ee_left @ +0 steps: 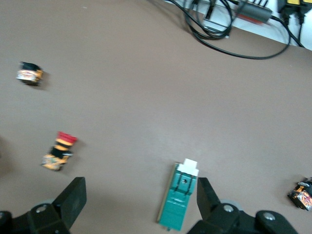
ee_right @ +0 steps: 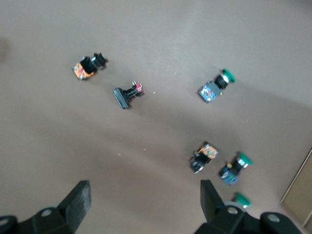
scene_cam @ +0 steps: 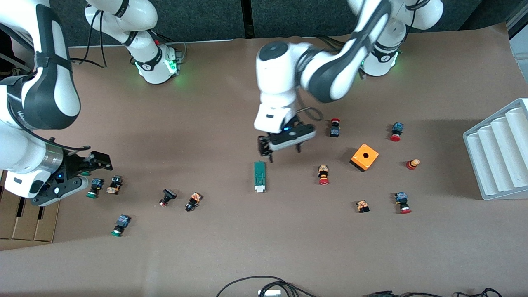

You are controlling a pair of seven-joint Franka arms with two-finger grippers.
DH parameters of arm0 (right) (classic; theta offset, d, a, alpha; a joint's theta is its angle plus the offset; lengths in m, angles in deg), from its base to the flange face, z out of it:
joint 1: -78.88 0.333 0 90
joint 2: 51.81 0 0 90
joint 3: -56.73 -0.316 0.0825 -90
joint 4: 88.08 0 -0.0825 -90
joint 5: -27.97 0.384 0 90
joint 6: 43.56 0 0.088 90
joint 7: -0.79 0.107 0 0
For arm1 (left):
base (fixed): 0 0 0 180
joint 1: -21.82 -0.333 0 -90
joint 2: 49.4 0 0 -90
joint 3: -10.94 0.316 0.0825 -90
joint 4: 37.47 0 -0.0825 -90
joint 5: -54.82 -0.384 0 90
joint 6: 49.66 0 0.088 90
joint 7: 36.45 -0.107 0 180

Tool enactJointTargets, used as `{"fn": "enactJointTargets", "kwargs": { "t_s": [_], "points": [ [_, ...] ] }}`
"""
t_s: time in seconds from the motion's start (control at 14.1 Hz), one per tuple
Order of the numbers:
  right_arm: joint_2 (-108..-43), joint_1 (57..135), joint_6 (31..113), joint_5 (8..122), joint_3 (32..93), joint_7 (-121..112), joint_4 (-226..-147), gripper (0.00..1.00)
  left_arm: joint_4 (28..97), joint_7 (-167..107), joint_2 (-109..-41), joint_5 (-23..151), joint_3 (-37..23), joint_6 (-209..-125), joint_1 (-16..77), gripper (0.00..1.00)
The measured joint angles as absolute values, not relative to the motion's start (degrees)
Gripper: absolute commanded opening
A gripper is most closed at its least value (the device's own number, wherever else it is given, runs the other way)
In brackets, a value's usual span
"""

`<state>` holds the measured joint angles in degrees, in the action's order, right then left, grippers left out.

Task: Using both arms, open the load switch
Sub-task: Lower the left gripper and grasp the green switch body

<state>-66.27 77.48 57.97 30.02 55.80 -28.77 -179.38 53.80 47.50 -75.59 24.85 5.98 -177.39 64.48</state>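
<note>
The load switch (scene_cam: pixel 259 176) is a slim green block with a white piece at the end nearer the front camera, lying flat mid-table. My left gripper (scene_cam: pixel 281 152) hangs open well above the table by the switch's green end. In the left wrist view the load switch (ee_left: pixel 181 197) lies between the fingers of the left gripper (ee_left: pixel 141 200), close against one finger (ee_left: pixel 207 195), untouched. My right gripper (scene_cam: pixel 91 172) is open and empty at the right arm's end of the table, over a cluster of push-buttons. The right wrist view shows the right gripper (ee_right: pixel 145 197) with bare table between its fingers.
An orange cube with a hole (scene_cam: pixel 364 157) and several red-capped push-buttons (scene_cam: pixel 323 175) lie toward the left arm's end. A white ribbed tray (scene_cam: pixel 499 148) stands at that table end. Green-capped and black push-buttons (scene_cam: pixel 119 224) lie near the right gripper, beside cardboard (scene_cam: pixel 24 218). Cables (scene_cam: pixel 264 284) cross the table edge nearest the front camera.
</note>
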Motion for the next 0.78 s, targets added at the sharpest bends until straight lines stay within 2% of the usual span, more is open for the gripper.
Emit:
{"fn": "enactJointTargets", "kwargs": {
  "t_s": [0.43,0.64,0.78],
  "points": [
    [-67.3,76.8,59.7,30.0,55.8,-48.7,-179.4,1.00,53.7,65.8,-86.5,1.8,6.0,-182.9,69.4,1.00],
    [-67.6,76.8,61.3,30.0,55.7,-57.9,-179.3,0.92,53.7,74.9,-90.0,-8.6,6.0,-183.8,70.0,1.00],
    [-68.3,76.8,62.7,30.0,55.7,-64.4,-179.3,0.96,53.7,80.7,-92.0,-14.0,6.0,-184.0,70.8,0.99]
  ]
}}
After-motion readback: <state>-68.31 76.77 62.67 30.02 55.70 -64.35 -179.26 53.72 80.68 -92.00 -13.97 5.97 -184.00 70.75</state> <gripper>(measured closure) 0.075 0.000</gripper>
